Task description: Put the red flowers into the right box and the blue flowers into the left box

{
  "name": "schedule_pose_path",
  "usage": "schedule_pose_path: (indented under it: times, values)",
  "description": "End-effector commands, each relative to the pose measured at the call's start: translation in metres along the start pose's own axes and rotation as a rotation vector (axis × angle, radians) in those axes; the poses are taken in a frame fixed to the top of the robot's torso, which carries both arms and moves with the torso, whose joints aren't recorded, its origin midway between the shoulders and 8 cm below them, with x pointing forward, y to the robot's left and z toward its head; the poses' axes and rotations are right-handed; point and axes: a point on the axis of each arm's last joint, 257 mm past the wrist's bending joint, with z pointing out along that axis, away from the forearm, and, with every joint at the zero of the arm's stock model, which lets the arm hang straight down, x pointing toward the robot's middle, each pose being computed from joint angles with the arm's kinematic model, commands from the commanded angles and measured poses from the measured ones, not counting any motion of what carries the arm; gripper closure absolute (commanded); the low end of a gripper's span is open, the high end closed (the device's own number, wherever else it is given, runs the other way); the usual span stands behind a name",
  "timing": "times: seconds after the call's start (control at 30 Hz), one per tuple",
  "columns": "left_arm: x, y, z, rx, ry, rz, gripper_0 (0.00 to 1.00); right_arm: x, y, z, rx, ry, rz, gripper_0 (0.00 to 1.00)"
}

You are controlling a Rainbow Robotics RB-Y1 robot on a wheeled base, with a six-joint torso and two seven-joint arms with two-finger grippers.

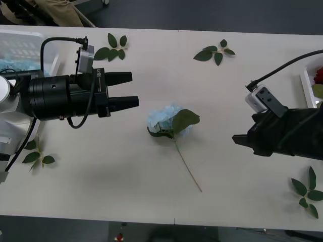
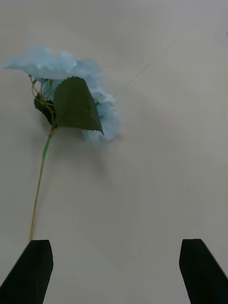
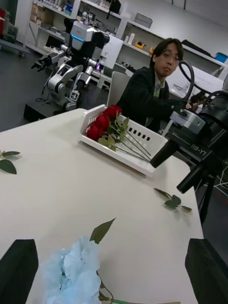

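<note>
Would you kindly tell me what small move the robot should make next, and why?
Probably move the open right gripper over the blue flower: it lies alone mid-table, ungrasped, and belongs in the left box. The left gripper waits opposite.

Front view. One blue flower (image 1: 169, 122) lies mid-table (image 1: 151, 191), head toward the left gripper, stem running away toward the near edge. Left gripper (image 1: 130, 89) hovers just left of the bloom, fingers parted. Right gripper (image 1: 237, 138) hovers well right of it; finger gap unclear. Left box (image 1: 25, 40) at far-left corner, something pale blue inside, probably flowers. Right box (image 1: 307, 83) at right edge holds red flowers (image 1: 318, 75). Loose leaf sprigs (image 1: 214, 52) scattered about.
</note>
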Motion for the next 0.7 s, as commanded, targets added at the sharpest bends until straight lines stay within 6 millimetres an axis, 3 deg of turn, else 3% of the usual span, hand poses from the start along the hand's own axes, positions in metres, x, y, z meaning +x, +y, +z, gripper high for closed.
schedule_pose_path:
  times: [0.03, 0.43, 0.7]
  values:
    - [-0.003, -0.008, 0.000, 0.018, 0.011, 0.051, 0.09, -0.021, 0.024, 0.001, -0.050, -0.018, 0.046, 0.22]
    - [-0.003, -0.008, 0.000, 0.018, 0.011, 0.051, 0.09, -0.025, 0.072, 0.032, -0.093, 0.029, 0.107, 0.22]
    - [-0.003, -0.008, 0.000, 0.018, 0.011, 0.051, 0.09, -0.025, 0.088, 0.056, -0.079, 0.064, 0.156, 0.22]
